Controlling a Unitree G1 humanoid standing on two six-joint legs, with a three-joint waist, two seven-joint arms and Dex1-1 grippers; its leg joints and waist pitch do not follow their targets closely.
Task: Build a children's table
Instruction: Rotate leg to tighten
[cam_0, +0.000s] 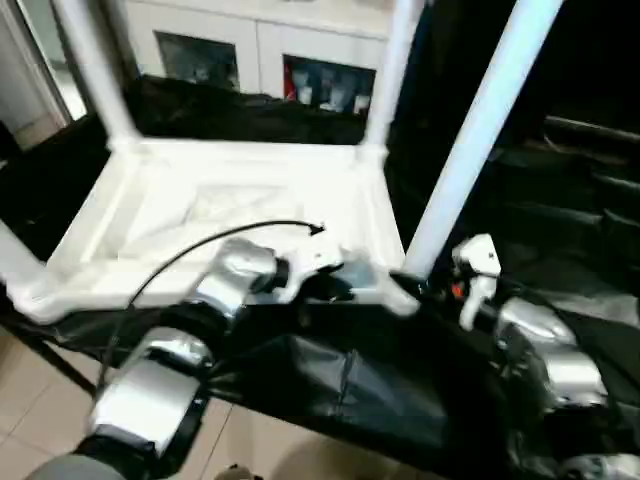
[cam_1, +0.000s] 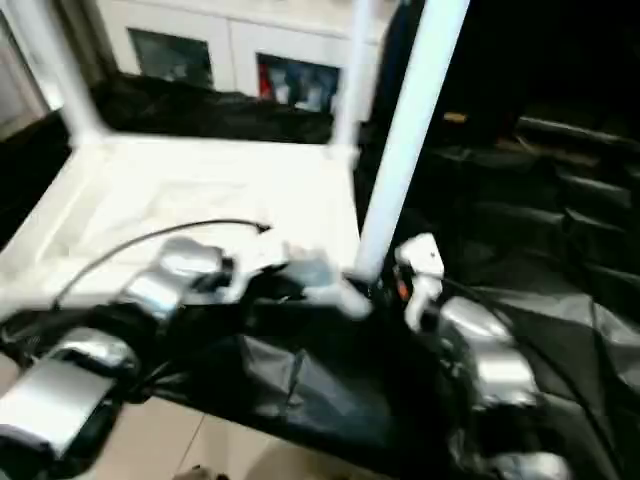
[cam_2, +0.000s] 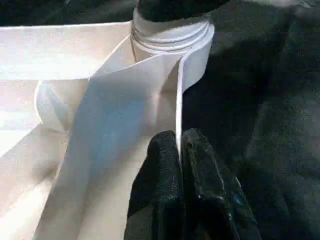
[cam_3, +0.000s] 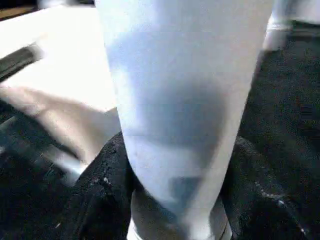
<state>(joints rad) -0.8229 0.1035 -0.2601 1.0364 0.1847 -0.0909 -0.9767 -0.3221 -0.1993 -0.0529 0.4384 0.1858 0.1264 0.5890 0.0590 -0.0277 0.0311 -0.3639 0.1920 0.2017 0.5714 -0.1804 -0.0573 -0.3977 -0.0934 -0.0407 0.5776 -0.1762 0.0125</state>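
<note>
- A black-draped surface (cam_0: 350, 390) carries the work; crumpled black sheeting covers its near edge and its right side.
- The white plastic rectangular table top (cam_0: 230, 215) lies upside down on the left half of the surface, ribbed underside up, with round sockets at its corners.
- White tapered round legs stand upright in the far-left (cam_0: 95, 70) and far-right (cam_0: 392, 70) corner sockets; another leg (cam_0: 12, 262) shows at the near-left corner.
- The fourth long white leg (cam_0: 480, 130) rises, tilted to the right, from the near-right corner socket (cam_2: 172, 35) of the top.
- The right gripper (cam_3: 175, 200) sits at the base of this leg, its black jaws spread on either side of the white shaft and close against it.
- The left gripper (cam_2: 181, 165) is at the top's near rim beside that same corner; its black jaws are pressed together, pinching the thin white rim edge (cam_2: 179, 100).
- A thin black cable (cam_0: 200, 250) arcs over the left forearm above the top.
- A white glass-door cabinet (cam_0: 260, 50) stands behind the surface's far edge.
</note>
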